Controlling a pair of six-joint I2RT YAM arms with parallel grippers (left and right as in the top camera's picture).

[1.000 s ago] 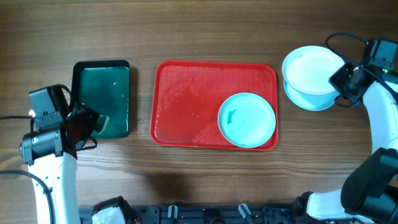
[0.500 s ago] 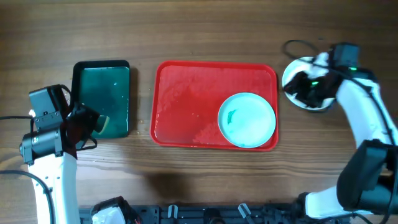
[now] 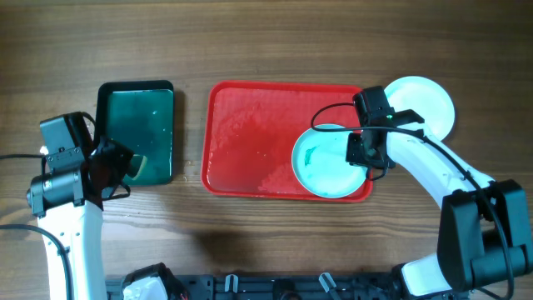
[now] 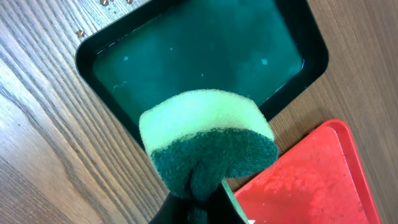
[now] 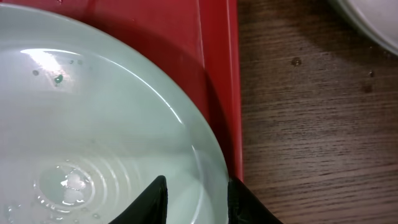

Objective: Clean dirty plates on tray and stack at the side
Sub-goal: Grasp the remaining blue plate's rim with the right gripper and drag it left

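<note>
A small dark green tray (image 3: 137, 112) with a black rim lies at 9 o'clock on the brown wooden bench (image 3: 266, 37). A yellow and green sponge (image 4: 208, 140) is at its 6 o'clock end.

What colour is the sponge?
The sponge is pale yellow-green with a dark green scrubbing side, clearest in the left wrist view.

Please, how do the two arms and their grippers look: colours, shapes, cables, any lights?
The left arm and the right arm have white rounded links and black boxy wrist units. The right wrist carries a looping black cable and a small green light. The right gripper has black pointed fingertips.
</note>
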